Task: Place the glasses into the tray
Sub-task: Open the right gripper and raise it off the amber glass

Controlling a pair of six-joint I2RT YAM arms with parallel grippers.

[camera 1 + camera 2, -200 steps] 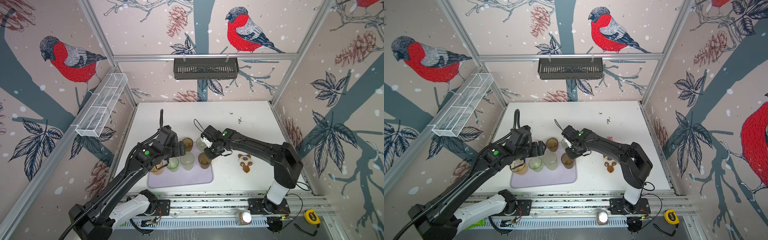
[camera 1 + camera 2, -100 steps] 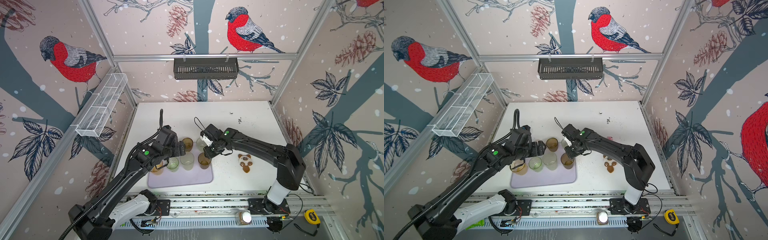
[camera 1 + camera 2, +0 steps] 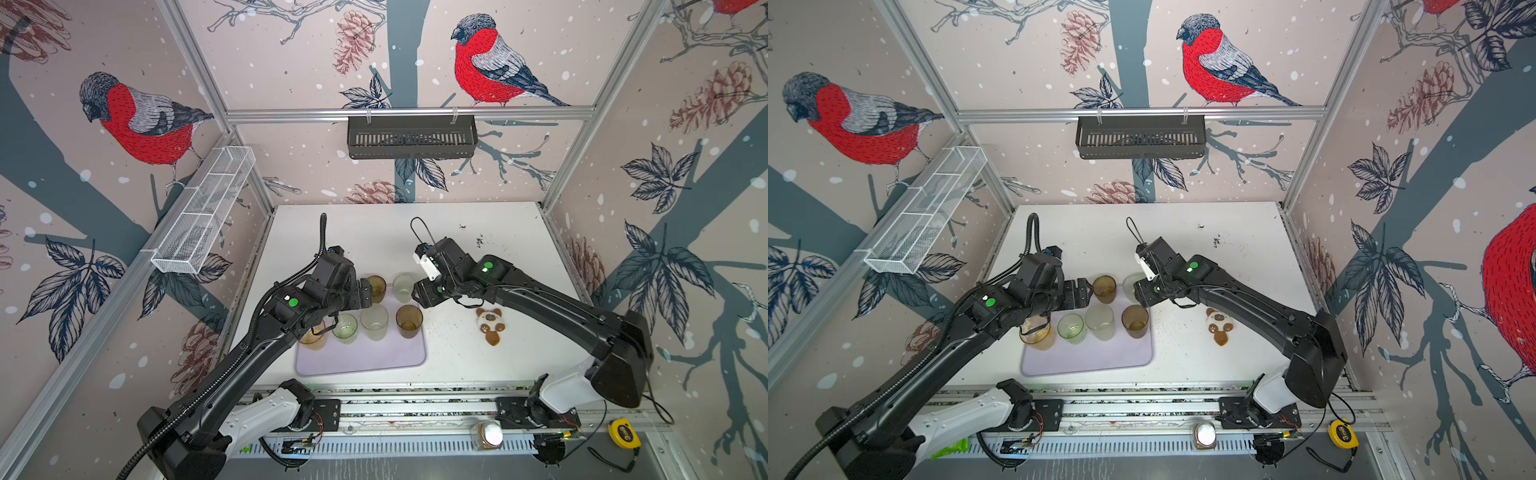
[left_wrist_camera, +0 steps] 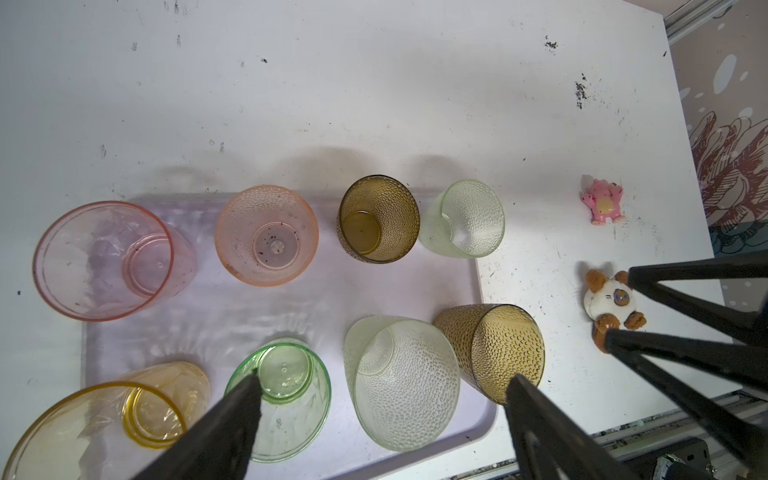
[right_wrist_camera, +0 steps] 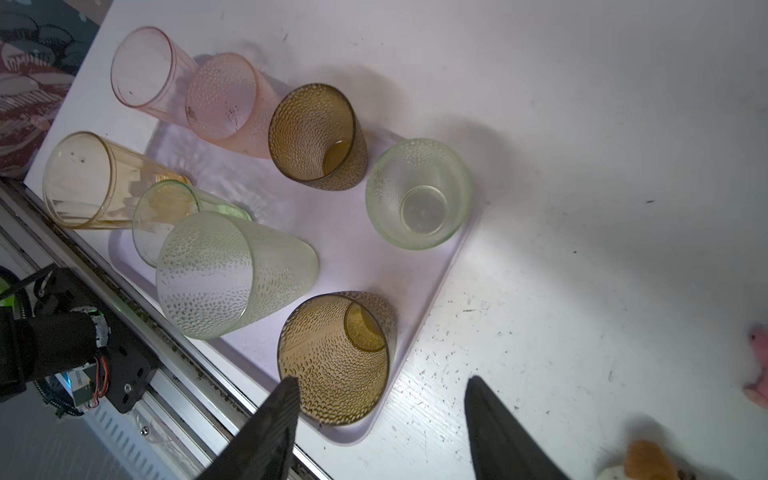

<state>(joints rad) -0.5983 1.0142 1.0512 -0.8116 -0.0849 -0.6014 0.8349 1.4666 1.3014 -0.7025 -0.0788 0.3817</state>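
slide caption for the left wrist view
Eight tinted glasses upright on a lavender tray, two small toys on the table nearby

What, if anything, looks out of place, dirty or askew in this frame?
Nothing is tipped or spilled. The dimpled pink glass on the tray has dark specks in its bottom. Dark grit dots the table beside the tray, and two toys lie there: a pink figure and a brown-and-white plush.
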